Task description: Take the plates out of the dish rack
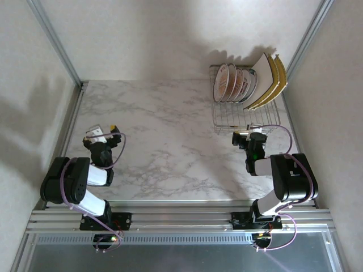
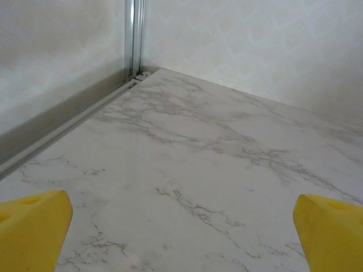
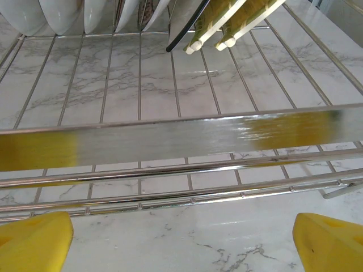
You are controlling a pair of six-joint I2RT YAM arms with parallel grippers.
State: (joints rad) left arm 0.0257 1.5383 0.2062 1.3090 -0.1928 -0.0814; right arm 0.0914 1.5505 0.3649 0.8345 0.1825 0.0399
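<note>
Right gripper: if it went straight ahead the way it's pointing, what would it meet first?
Most likely the dish rack, its near top rail, which crosses just ahead of the open right gripper. The plates stand farther back. Height is hard to judge, so it might catch the lower wires.

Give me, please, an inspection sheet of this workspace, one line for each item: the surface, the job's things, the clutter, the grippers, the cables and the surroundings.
Surface: white marbled table top, bare in the middle.
Job's things: dish rack in the far right corner. The round plates stand on edge in it, and the square plates, one white and the others yellow, lean at its right end.
Clutter: nothing seen.
Grippers: left gripper open over bare table. Right gripper open, facing the rack's near rim and holding nothing.
Cables: purple cables, one loop near each gripper, neither seen touching the rack.
Surroundings: pale walls on three sides, metal frame rail at the near edge.
</note>
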